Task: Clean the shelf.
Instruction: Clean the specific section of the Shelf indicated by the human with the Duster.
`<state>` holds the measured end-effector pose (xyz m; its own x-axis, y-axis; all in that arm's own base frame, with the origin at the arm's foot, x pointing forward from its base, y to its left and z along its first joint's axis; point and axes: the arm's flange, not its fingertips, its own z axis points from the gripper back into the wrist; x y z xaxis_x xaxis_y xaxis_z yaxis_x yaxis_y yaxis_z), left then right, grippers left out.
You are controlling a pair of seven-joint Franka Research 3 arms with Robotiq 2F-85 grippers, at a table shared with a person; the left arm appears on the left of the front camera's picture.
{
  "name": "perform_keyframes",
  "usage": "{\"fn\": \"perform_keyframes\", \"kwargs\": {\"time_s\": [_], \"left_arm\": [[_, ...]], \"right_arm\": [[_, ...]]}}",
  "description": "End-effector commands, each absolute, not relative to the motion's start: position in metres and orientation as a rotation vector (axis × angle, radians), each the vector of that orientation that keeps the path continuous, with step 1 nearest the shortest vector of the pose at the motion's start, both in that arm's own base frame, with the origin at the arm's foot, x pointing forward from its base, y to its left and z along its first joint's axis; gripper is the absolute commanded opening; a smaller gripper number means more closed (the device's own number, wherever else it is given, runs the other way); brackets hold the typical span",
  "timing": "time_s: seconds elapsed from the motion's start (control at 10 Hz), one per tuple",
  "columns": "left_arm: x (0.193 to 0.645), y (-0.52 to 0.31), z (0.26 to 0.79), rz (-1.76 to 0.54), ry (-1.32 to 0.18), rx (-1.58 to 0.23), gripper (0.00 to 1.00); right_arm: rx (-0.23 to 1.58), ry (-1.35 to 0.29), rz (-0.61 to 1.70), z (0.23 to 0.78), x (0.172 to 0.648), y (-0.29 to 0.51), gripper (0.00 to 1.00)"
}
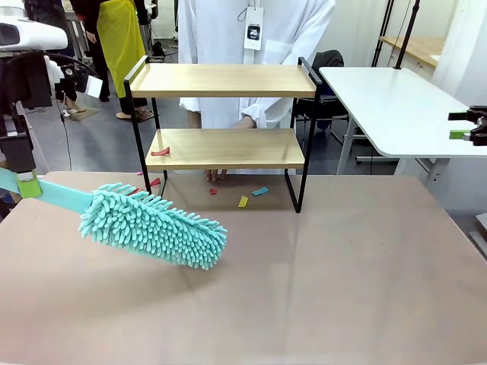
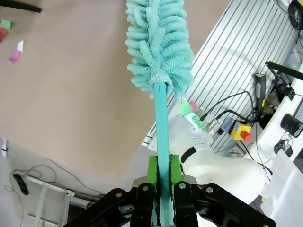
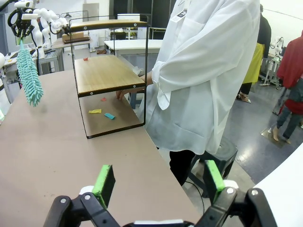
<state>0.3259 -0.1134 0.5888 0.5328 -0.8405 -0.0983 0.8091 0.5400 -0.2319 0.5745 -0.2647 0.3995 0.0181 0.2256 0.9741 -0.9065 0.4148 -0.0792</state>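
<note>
The shelf (image 1: pixel 221 80) (image 3: pixel 104 75) stands at the table's far middle, two light wooden boards in a black frame. A red scrap (image 1: pixel 160 152) lies on its lower board. My left gripper (image 1: pixel 27 182) (image 2: pixel 163 177) is shut on the teal handle of a fluffy teal duster (image 1: pixel 152 226) (image 2: pixel 158 42) (image 3: pixel 29 71). The duster's head hangs low over the table, left of the shelf and in front of it. My right gripper (image 1: pixel 458 125) (image 3: pixel 156 177) is open and holds nothing, off the table's right side.
Red (image 1: pixel 154 182), yellow (image 1: pixel 243 201) and blue (image 1: pixel 260 191) scraps lie on the table under the shelf. A person in a white coat (image 3: pixel 203 80) stands behind it, a hand (image 1: pixel 217 173) on the table below the lower board. A white table (image 1: pixel 388 106) stands back right.
</note>
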Motion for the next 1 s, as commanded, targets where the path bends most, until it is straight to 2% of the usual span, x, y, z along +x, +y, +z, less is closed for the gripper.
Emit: {"fn": "perform_keyframes", "kwargs": {"time_s": [0.0,0.4,0.5,0.7,0.9], "left_arm": [[0.326,-0.113,0.591,-0.984,0.203,-0.164,0.13],[0.326,-0.113,0.589,-0.989,0.208,-0.165,0.13],[0.327,-0.125,0.583,-0.877,0.24,-0.139,0.13],[0.322,-0.151,0.571,-0.878,0.206,-0.212,0.13],[0.313,-0.182,0.561,-0.77,0.119,-0.306,0.13]], "right_arm": [[0.708,-1.243,1.008,0.402,0.575,-0.264,1.0],[0.708,-1.243,1.008,0.402,0.575,-0.264,1.0],[0.708,-1.243,1.008,0.402,0.575,-0.264,1.0],[0.708,-1.243,1.008,0.402,0.575,-0.264,1.0],[0.708,-1.243,1.008,0.402,0.575,-0.264,1.0]]}}
